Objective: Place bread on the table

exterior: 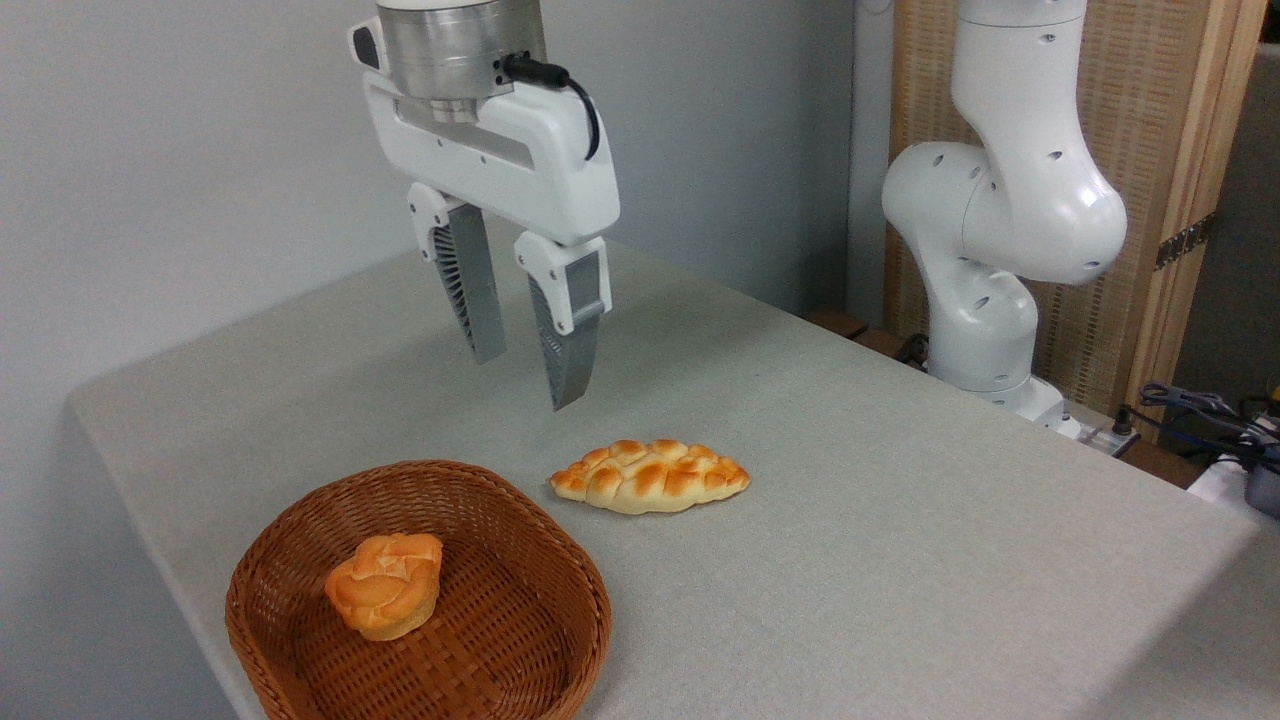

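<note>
1. The bread (384, 584) sits in the wicker basket (540, 560), below and left of the gripper (525, 378), untouched; a steep descent could clip the basket rim.
2. The gripper hangs empty above the table (900, 560), jaws fully parted.
3. The braided loaf (650, 476), below and right, risks being grabbed by mistake.

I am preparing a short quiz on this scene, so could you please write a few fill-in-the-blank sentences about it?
1. The round bun sits inside the ____.
2. The braided loaf lies directly on the ____.
3. The gripper hangs in the air with its jaws ____.
4. The colour of the wicker basket is ____.

Missing words: basket; table; open; brown
</note>
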Controlling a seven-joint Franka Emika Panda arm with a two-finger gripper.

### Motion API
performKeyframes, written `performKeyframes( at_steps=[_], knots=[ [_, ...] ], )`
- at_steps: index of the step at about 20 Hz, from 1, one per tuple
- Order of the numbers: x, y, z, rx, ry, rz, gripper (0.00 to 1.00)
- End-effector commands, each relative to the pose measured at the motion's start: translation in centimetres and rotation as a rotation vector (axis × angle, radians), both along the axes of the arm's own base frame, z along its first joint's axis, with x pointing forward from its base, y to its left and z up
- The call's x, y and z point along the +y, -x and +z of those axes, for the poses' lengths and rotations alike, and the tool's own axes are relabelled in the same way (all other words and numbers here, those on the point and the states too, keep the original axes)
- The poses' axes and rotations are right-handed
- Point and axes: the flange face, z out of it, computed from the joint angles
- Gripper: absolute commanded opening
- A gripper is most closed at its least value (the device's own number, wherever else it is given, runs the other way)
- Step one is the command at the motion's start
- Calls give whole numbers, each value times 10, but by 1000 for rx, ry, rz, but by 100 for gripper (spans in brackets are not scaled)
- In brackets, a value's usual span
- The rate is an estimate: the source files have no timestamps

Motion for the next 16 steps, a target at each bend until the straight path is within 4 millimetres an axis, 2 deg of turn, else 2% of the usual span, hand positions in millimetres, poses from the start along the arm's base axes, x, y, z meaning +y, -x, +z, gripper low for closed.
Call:
performKeyframes(
  at_steps=[1, 2, 4, 8, 10, 14, 16],
  knots=[
    [-13, -20, -14, -44, 18, -39, 100],
    [-17, -26, -23, -48, 18, -43, 100],
    [-39, -39, -48, -42, 19, -81, 100],
    [-61, -63, -84, -78, 26, -133, 100],
    [-74, -73, -107, -88, 27, -221, 100],
    [-78, -82, -141, -95, 22, -354, 100],
    [-77, -83, -149, -106, 15, -405, 100]
  ],
)
